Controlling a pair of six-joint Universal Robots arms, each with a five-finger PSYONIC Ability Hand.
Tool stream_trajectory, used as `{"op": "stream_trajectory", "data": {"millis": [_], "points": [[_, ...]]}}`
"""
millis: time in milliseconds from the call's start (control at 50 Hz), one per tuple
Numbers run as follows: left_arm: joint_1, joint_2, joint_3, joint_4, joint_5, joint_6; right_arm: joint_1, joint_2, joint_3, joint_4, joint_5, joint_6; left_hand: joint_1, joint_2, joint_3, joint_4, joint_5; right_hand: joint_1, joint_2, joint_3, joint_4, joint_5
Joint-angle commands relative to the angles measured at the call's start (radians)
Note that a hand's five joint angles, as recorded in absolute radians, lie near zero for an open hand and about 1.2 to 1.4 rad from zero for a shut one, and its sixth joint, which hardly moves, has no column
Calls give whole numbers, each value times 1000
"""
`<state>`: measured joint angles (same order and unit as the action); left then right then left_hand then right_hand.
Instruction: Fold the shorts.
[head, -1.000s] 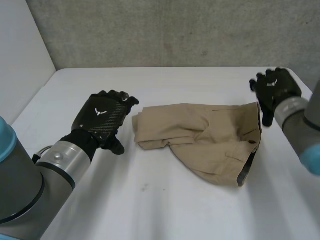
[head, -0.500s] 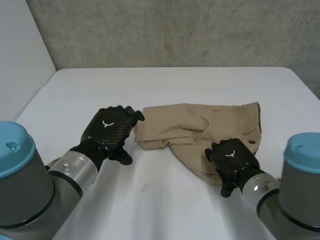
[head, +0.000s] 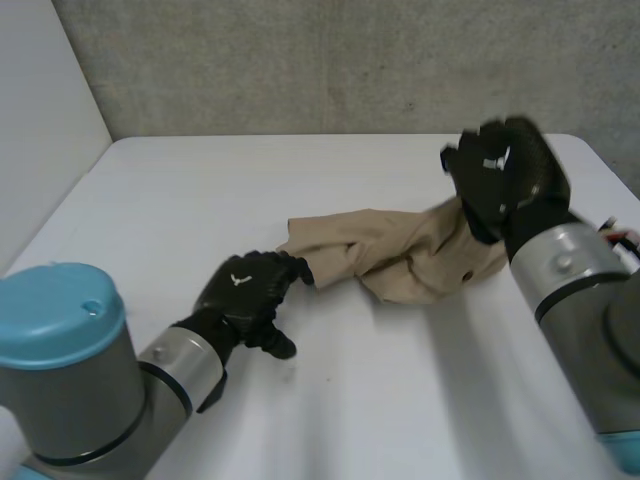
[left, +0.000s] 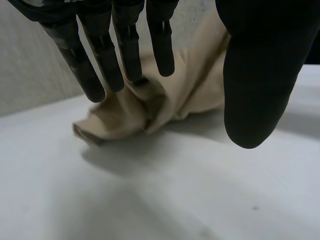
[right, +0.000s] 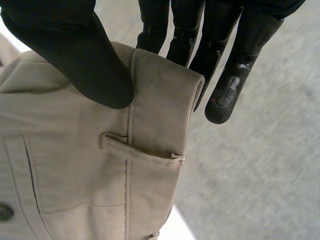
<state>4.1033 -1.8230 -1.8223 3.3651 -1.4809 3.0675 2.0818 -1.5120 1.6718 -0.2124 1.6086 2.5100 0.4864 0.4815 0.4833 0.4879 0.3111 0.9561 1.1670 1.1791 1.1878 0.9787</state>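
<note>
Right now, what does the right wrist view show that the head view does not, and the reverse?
Right wrist view adds: the right hand pinching the waistband between thumb and fingers, beside a belt loop. Head view adds: the left hand at the shorts' other end, which lies on the table. Both: the right hand holding the shorts raised.

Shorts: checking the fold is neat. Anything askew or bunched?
The shorts are crumpled, not flat: the right hand pinches the waistband and holds it above the table, so the cloth sags toward the open left hand.
</note>
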Motion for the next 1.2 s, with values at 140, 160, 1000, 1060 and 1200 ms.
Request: {"op": "stream_trajectory", "data": {"millis": [140, 160, 1000, 1060, 1200], "points": [[-26, -127, 115, -56, -3, -200, 95, -48, -112, 157, -6, 65, -20, -15, -17, -22, -19, 440, 229, 217, 209, 243], [-26, -127, 121, -58, -3, -214, 96, -53, -110, 157, -7, 70, -32, -27, -29, -33, -31, 440, 229, 217, 209, 243], [-83, -362, 434, -67, -85, -243, 101, -145, -103, 209, -18, 161, 910, 915, 913, 908, 911, 440, 229, 217, 209, 243], [-49, -271, 425, -85, -85, -225, 63, -128, -113, 214, -18, 151, 910, 915, 913, 908, 911, 440, 229, 217, 209, 243], [80, -29, 373, -150, -81, -22, -57, -43, -150, 257, -38, 27, 910, 915, 913, 908, 911, 440, 229, 217, 209, 243]]}}
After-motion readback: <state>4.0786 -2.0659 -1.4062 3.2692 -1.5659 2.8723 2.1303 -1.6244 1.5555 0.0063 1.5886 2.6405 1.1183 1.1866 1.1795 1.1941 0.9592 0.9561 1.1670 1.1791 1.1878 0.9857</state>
